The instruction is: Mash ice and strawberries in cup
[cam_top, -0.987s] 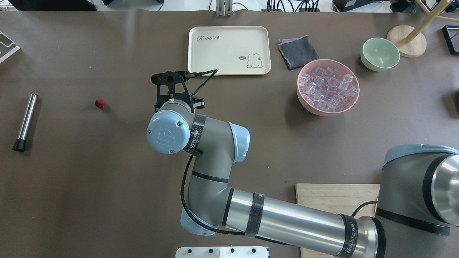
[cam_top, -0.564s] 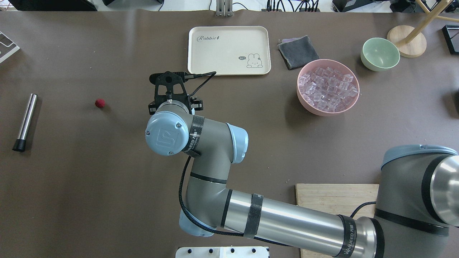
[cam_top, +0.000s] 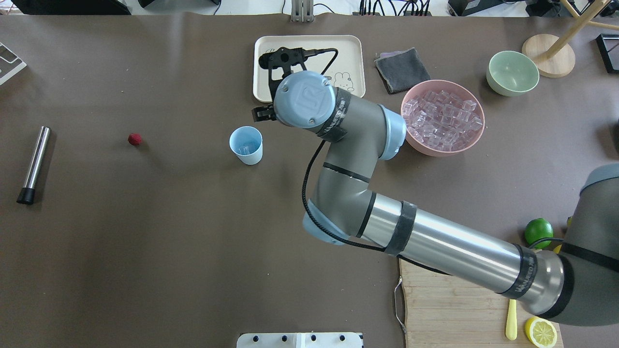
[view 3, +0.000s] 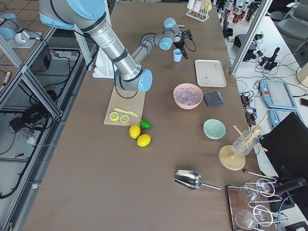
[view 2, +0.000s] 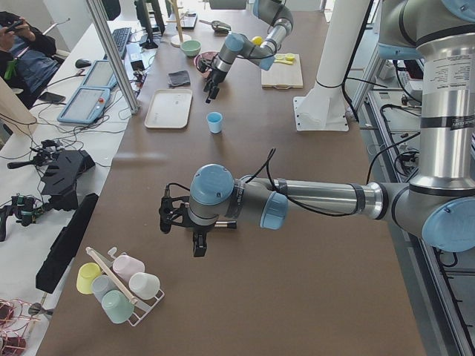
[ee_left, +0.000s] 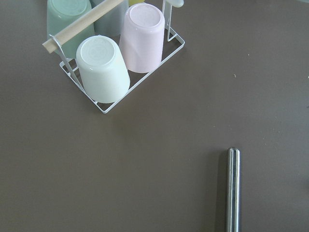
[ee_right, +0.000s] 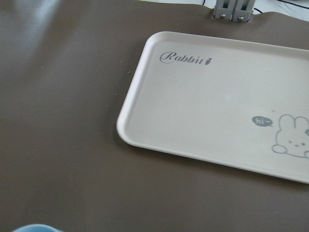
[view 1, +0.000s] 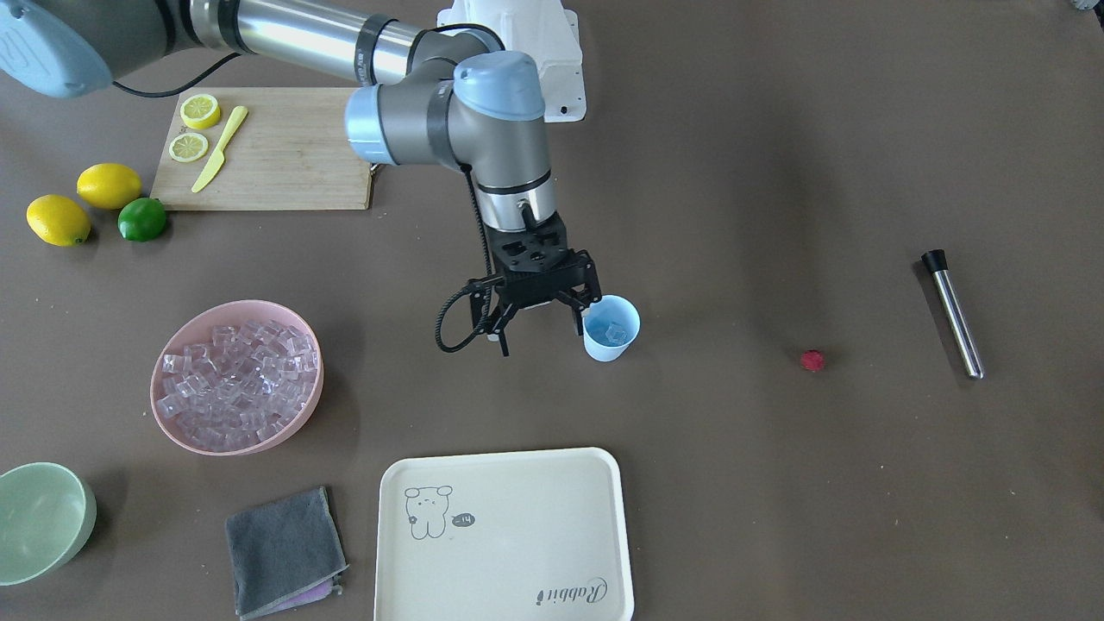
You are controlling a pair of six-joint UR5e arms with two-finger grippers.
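The right gripper hangs with its jaws spread wide and nothing between them. Its fingers point down at the table just beside the cup (the overhead view shows a gap between the two). The cup stands upright on the brown surface, with some clear ice lying in its bottom. Toward the robot's left, the strawberry lies alone, well apart from the cup. Farther out, a metal rod with a black tip lies flat. On the gripper's other side, a pink bowl holds a heap of the same clear cubes, near a cream tray. The left gripper shows only in the side view, far down the table beside a wire rack of cups. I cannot tell whether its fingers are apart or closed.
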